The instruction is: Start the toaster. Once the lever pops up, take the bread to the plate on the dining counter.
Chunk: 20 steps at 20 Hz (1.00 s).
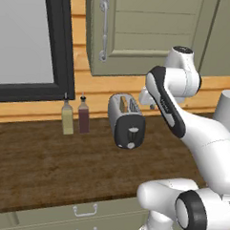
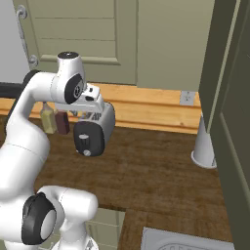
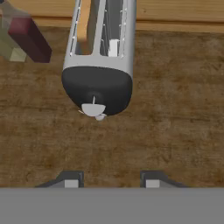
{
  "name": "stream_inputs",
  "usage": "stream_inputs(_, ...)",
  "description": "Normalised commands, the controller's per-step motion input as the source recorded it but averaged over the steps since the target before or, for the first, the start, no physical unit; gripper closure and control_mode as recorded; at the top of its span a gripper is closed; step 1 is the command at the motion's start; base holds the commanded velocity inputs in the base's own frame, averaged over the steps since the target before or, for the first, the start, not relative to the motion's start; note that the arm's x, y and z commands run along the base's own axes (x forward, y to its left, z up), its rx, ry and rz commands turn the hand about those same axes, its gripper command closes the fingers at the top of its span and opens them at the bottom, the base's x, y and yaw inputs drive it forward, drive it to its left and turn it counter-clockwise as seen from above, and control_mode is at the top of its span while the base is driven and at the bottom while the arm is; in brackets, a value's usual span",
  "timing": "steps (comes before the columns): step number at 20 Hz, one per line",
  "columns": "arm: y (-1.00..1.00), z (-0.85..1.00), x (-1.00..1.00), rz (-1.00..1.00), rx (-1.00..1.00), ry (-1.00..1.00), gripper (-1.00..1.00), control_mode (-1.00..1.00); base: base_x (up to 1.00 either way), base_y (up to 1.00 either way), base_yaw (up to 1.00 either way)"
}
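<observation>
The toaster (image 1: 126, 118) stands on the dark wood worktop (image 1: 38, 160), silver with a black end face and a pale knob (image 3: 94, 109) facing me. The lever (image 1: 133, 133) is a small pale tab above that knob. The bread (image 3: 83, 24) shows as a golden strip down in the left slot. My gripper (image 3: 111, 180) hovers above the worktop just in front of the toaster's black end. Its fingers are apart with only bare wood between them, so it is open. The plate and the dining counter are out of view.
Two bottles, one olive (image 1: 68, 117) and one dark red (image 1: 83, 115), stand left of the toaster against the wall. A white conical holder (image 2: 204, 144) stands at the right by a tall cabinet. Wall cabinets (image 1: 140, 32) hang above, and a black-framed window (image 1: 58, 42) is at the left.
</observation>
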Motion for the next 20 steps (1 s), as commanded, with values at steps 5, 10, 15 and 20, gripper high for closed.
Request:
stream_inputs(5,0.14,-0.03,-0.15,0.01,-0.01,0.00,-1.00,-1.00,0.00,0.00,0.00)
stream_inputs(10,0.54,-0.31,-0.11,0.06,-0.07,0.00,-1.00,-1.00,0.00,0.00,0.00)
stream_inputs(15,0.39,-0.56,0.00,0.05,-0.04,-0.01,-1.00,-1.00,0.00,0.00,0.00)
stream_inputs(20,0.12,-0.53,0.16,0.00,0.00,0.00,-1.00,-1.00,0.00,0.00,0.00)
